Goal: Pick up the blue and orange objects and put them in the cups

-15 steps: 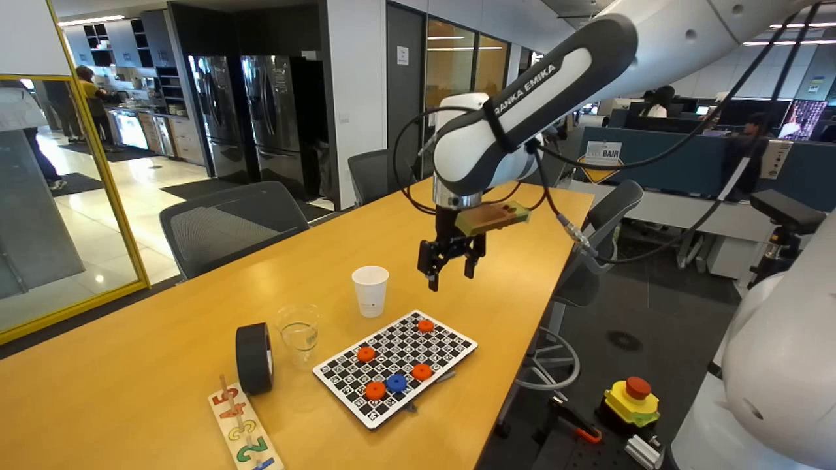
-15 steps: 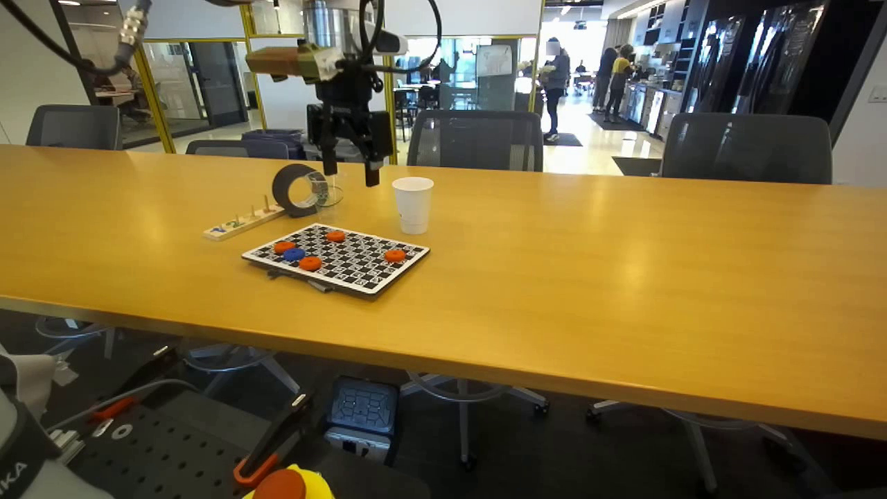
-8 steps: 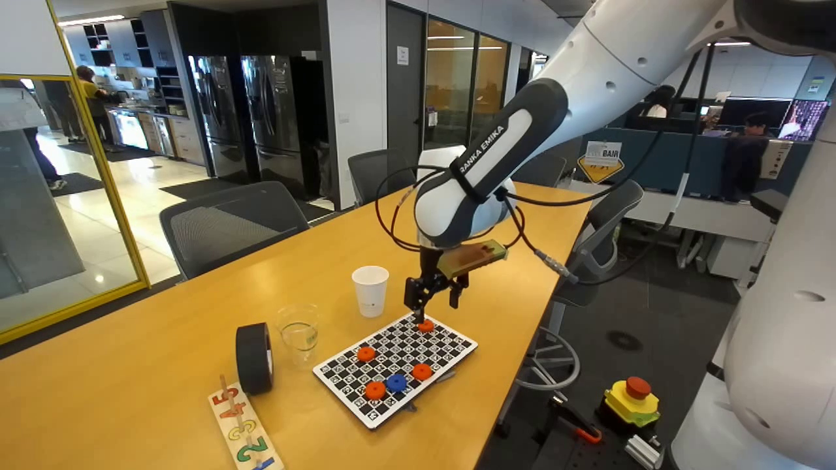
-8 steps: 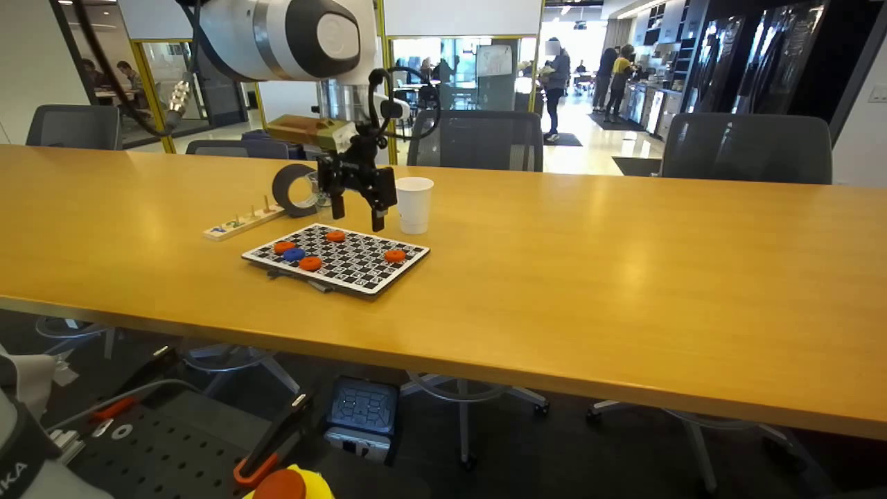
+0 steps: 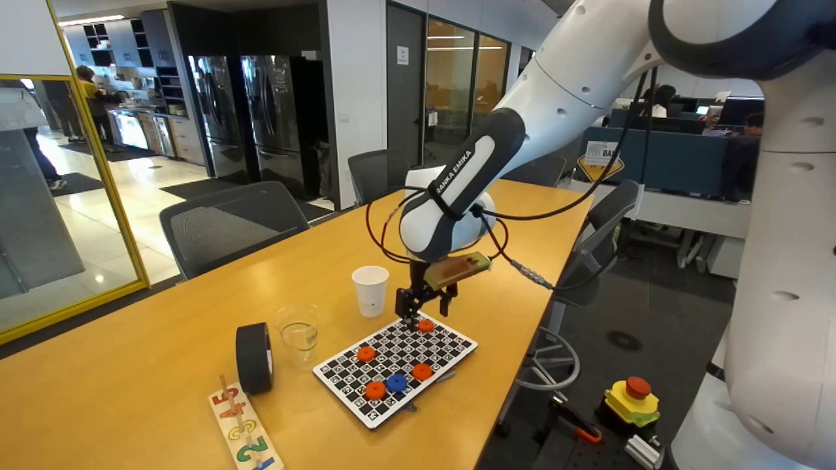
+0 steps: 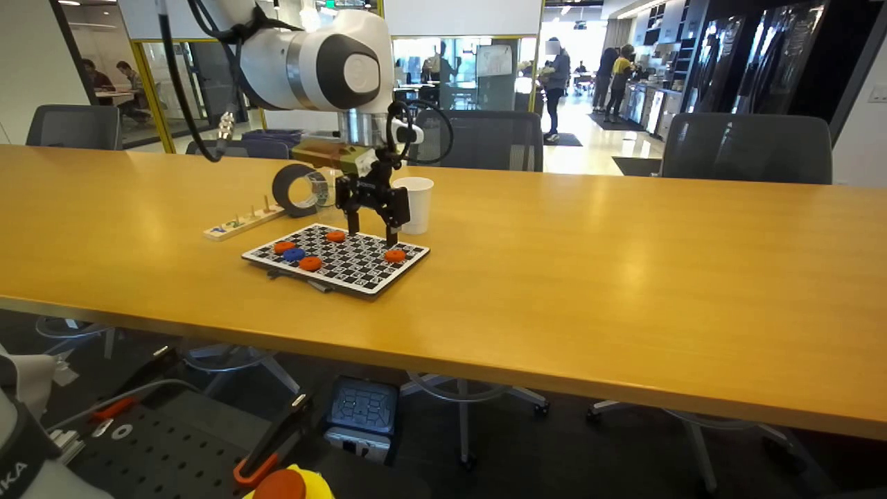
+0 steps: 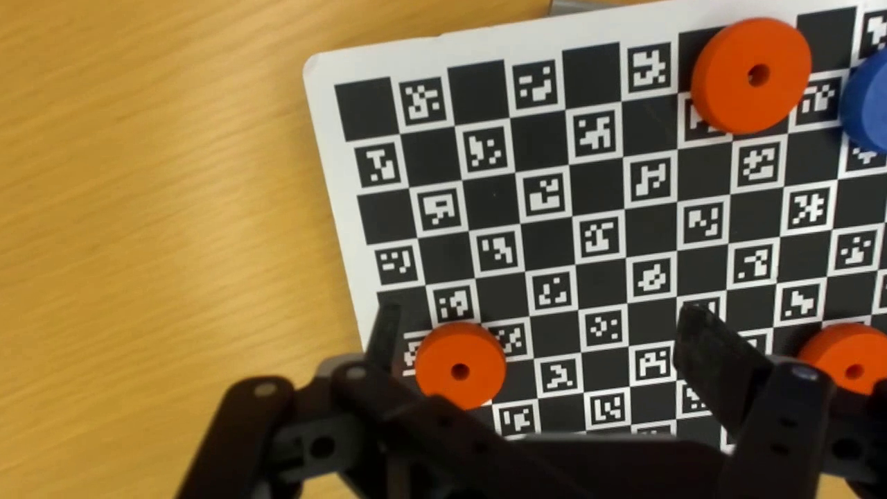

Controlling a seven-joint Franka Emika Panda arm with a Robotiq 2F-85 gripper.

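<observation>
Checking the gripper (image 7: 542, 322), jaws apart, I find the nearest orange disc (image 7: 461, 356) off-centre, closer to one fingertip (image 7: 384, 336).

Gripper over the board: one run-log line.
gripper: open, over checkered board, holding nothing | four orange pieces, blue piece: on board | white cup, clear cup: upright on table
</observation>
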